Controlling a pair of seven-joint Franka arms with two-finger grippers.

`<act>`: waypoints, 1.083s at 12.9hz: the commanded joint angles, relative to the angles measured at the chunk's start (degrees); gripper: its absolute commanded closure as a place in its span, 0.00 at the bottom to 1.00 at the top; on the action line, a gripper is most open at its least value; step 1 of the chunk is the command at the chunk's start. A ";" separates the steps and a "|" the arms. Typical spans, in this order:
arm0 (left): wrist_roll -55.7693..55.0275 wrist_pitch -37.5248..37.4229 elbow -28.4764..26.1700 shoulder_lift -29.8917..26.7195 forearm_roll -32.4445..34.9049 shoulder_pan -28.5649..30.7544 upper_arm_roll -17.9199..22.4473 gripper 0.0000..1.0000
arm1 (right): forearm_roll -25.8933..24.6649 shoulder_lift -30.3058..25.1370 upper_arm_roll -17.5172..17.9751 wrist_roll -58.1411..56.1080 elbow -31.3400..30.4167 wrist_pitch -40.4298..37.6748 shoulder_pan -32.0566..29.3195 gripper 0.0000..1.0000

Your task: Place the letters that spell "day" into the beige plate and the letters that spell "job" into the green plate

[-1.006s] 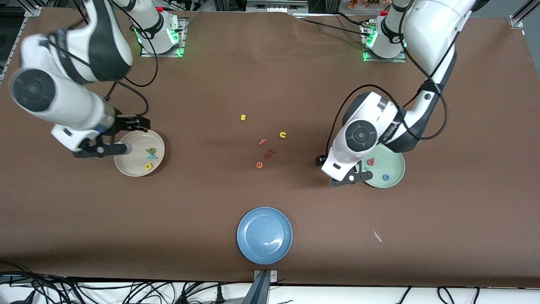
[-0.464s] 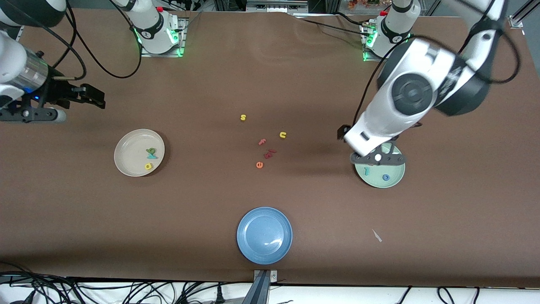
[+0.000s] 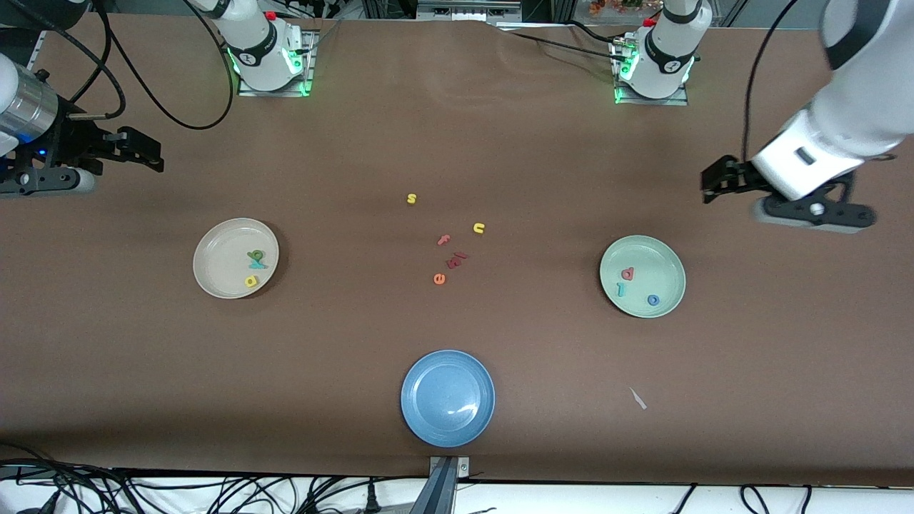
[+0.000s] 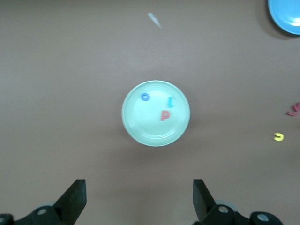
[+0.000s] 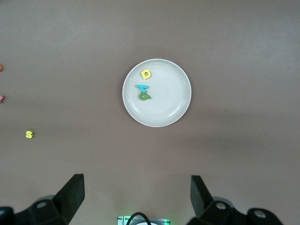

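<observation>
The beige plate holds the green "a", teal "y" and yellow "d"; the right wrist view shows the plate under my open, empty right gripper. That gripper hangs high over the right arm's end of the table. In the green plate lie the red "d", teal "j" and blue "o". My left gripper hovers open and empty over the left arm's end, with this plate in its wrist view.
A blue plate sits near the front edge. Loose letters lie mid-table: yellow "s", yellow "u", red "f", another red letter, orange "e". A white scrap lies nearer the camera than the green plate.
Both arms have lifted off their plates and swung outward to the table's ends. The letters in both plates have stayed put.
</observation>
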 commanded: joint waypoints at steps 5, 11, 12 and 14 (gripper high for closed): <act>11.33 8.72 -8.57 -4.66 -2.45 1.20 5.00 0.00 | 0.06 -0.62 0.83 1.35 -1.44 1.25 -1.85 0.00; 5.22 5.31 -7.69 -5.27 -2.37 1.37 5.99 0.00 | -0.20 -0.44 0.83 1.08 -1.09 0.71 -1.85 0.00; 3.01 5.03 -7.25 -5.09 -2.11 1.20 5.90 0.00 | -0.29 -0.44 0.83 1.17 -1.17 0.98 -1.85 0.00; 2.90 4.86 -6.54 -4.92 -1.67 0.49 5.72 0.00 | -0.29 -0.09 0.83 1.17 -0.74 1.85 -1.93 0.00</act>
